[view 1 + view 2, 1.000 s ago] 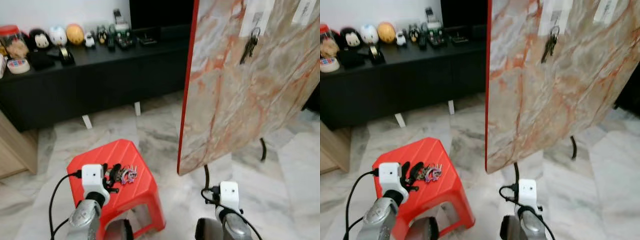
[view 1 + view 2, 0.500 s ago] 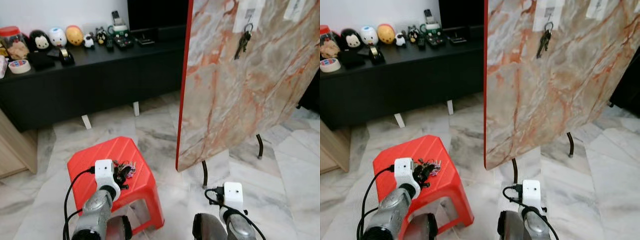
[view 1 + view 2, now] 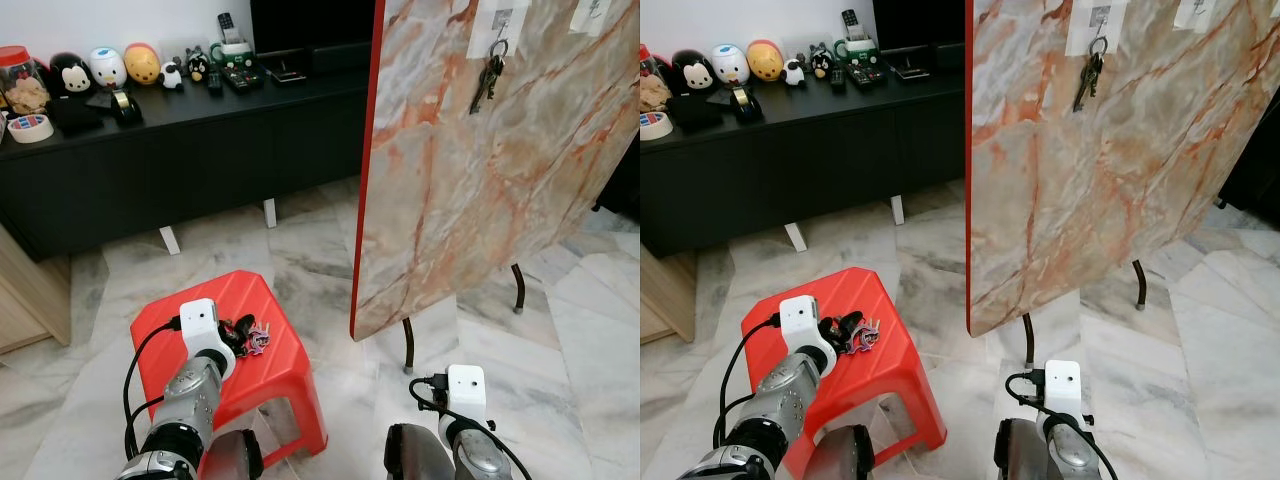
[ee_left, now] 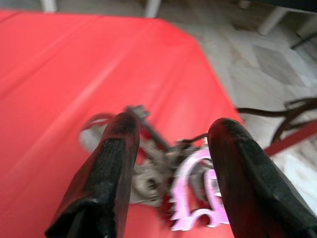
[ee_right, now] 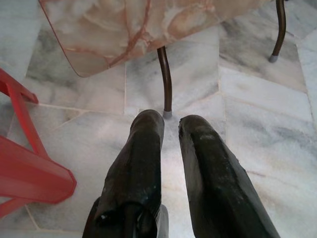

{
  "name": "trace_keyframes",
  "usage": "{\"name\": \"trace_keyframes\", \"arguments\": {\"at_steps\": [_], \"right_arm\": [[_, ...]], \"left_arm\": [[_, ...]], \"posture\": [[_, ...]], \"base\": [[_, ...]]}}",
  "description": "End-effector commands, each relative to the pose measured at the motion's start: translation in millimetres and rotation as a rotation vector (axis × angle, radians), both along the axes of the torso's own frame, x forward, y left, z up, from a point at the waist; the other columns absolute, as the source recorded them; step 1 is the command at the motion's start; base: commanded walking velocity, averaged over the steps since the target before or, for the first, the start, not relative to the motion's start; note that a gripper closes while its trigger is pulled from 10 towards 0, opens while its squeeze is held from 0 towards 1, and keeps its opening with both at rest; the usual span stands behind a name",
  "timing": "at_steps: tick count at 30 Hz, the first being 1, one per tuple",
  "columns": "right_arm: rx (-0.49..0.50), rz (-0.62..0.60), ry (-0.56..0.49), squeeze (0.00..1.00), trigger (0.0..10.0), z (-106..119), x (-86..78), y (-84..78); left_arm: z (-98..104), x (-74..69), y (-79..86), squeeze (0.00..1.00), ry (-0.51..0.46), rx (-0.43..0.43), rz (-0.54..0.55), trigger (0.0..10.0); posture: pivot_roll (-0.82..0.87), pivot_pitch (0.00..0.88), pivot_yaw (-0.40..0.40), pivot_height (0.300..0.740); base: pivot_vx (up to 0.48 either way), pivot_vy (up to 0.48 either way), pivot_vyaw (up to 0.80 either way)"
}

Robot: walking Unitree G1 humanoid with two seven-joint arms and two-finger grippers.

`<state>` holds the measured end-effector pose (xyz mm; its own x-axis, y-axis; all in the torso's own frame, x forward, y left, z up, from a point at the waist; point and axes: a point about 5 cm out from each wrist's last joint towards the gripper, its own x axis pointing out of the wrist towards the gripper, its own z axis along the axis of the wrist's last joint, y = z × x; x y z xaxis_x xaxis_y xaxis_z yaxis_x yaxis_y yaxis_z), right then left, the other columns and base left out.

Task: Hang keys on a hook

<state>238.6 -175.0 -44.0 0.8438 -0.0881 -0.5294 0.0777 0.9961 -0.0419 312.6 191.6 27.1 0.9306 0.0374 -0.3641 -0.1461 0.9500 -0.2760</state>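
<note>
A: Left gripper (image 4: 171,144): two long black fingers (image 4: 111,173) spread apart, straddling a bunch of metal keys with a pink toothed tag (image 4: 190,191). Not clamped yet; bunch lying between the fingers on the red plastic stool (image 3: 270,375).

B: Touching the keys?

A: Cannot tell. Fingertips low over the stool top, keys just under and between them. Seen from the head, gripper moving over the stool's middle, keys (image 3: 252,335) just beyond the white wrist housing.

B: And the right gripper (image 5: 171,124)?

A: Black fingers close together, a thin gap between, holding nothing. Hanging idle over the grey-veined marble floor (image 5: 257,99), near a thin curved dark metal leg (image 5: 166,82).

B: Outward from there?

A: Tall marble-patterned board with orange veins and a red edge (image 3: 470,170), standing on those thin legs to the right of the stool, well apart from it. High on the board, a white rectangular hook plate (image 3: 500,20) with a second dark bunch of keys (image 3: 488,80) hanging from it. Behind the stool, a long low black cabinet (image 3: 180,150) along the wall, topped with round toy figures (image 3: 105,68), a roll of tape (image 3: 30,127) and remotes (image 3: 245,78).
</note>
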Motion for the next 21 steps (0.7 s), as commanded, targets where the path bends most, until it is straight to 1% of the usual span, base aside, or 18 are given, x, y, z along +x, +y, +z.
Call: {"name": "trace_keyframes", "arguments": {"at_steps": [1, 3, 5, 7, 8, 11, 13, 16, 17, 21], "right_arm": [[0.006, -0.015, 0.013, 0.00, 10.0, -2, -2.0, -2.7], [0.005, -0.015, 0.013, 0.00, 10.0, -2, -2.2, -2.6], [0.005, -0.015, 0.012, 0.00, 10.0, -2, -2.2, -2.5], [0.005, -0.015, 0.012, 0.00, 10.0, -2, -2.3, -2.4], [0.005, -0.014, 0.012, 0.00, 10.0, -2, -2.3, -2.3], [0.005, -0.012, 0.012, 0.00, 10.0, -2, -2.3, -1.8], [0.007, -0.011, 0.010, 0.00, 10.0, -2, -2.1, -1.5], [0.007, -0.011, 0.010, 0.00, 10.0, -2, -2.0, -1.4], [0.006, -0.009, 0.011, 0.00, 10.0, -2, -2.1, -1.3], [0.006, -0.009, 0.012, 0.00, 10.0, -2, -2.1, -1.4]], "left_arm": [[2, 2.2, 6.3, 0.00, -0.002, -0.017, 0.048, 10.0], [0, -0.5, 13.9, 0.00, 0.007, -0.061, 0.100, 10.0], [-1, -2.3, 17.6, 0.00, 0.010, -0.075, 0.109, 10.0], [-3, -3.8, 17.6, 0.00, 0.014, -0.070, 0.081, 10.0], [-6, -6.3, 16.4, 0.00, 0.025, -0.059, 0.042, 10.0], [-10, -10.9, 17.1, 0.00, 0.037, -0.056, 0.021, 10.0], [-13, -16.3, 18.2, 0.00, 0.013, -0.061, -0.021, 10.0], [-14, -20.9, 21.3, 0.00, 0.001, -0.042, -0.038, 10.0], [-17, -24.6, 23.1, 0.00, 0.004, -0.010, -0.057, 10.0], [-18, -27.0, 24.6, 0.00, 0.006, -0.014, -0.060, 10.0]], "posture": [[0.01, 0.042, -0.038, 0.571], [0.01, 0.047, -0.039, 0.571], [0.01, 0.048, -0.039, 0.571], [0.01, 0.049, -0.039, 0.571], [0.01, 0.049, -0.039, 0.571], [0.02, 0.049, -0.039, 0.571], [0.01, 0.050, -0.037, 0.571], [0.02, 0.051, -0.039, 0.571], [0.02, 0.051, -0.039, 0.571], [0.02, 0.052, -0.039, 0.571]], "base": [[0.000, 0.000, 0.00], [0.000, 0.000, 0.00], [0.000, 0.000, 0.00], [0.000, 0.000, 0.00], [0.000, 0.000, 0.00], [0.000, 0.000, 0.00], [0.000, 0.000, 0.00], [0.000, 0.000, 0.00], [0.000, 0.000, 0.00], [0.000, 0.000, 0.00]]}}
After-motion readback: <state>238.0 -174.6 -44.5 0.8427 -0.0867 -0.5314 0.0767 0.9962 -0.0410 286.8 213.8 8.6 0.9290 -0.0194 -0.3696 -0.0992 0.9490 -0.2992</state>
